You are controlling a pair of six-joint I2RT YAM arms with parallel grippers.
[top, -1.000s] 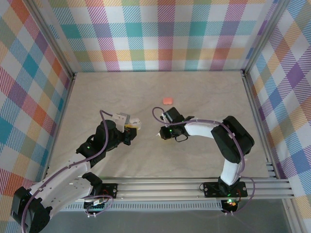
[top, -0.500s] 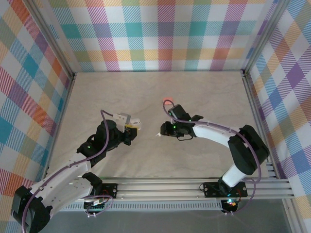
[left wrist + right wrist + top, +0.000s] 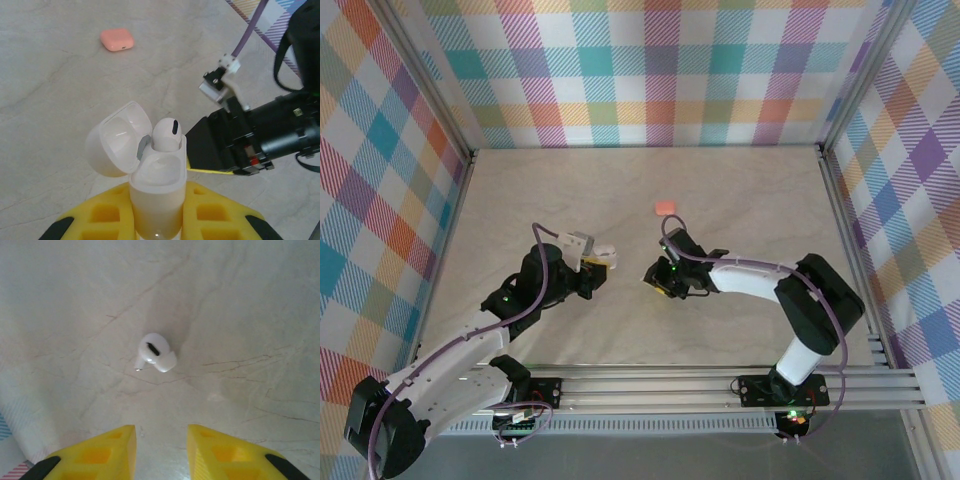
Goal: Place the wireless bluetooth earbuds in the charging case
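My left gripper [image 3: 157, 212] is shut on a white charging case [image 3: 156, 185], held upright with its lid [image 3: 116, 137] flipped open to the left. One white earbud [image 3: 166, 134] sits in the case's far slot; the near slot is bare. In the top view the case [image 3: 603, 254] is just left of centre. A second white earbud [image 3: 156, 352] lies on the marble table, a little ahead of my right gripper [image 3: 161, 434]. That gripper is open, its yellow fingers [image 3: 112, 450] low over the table with nothing between them. The right gripper [image 3: 656, 281] faces the case.
A shut salmon-pink case [image 3: 665, 208] lies on the table behind both grippers; it is also at the upper left of the left wrist view [image 3: 116, 39]. Plaid walls and a metal frame [image 3: 470, 155] enclose the marble table [image 3: 750, 190].
My right arm reached out and then drew its gripper back down and left, over the loose earbud. The left gripper and the case have barely moved.
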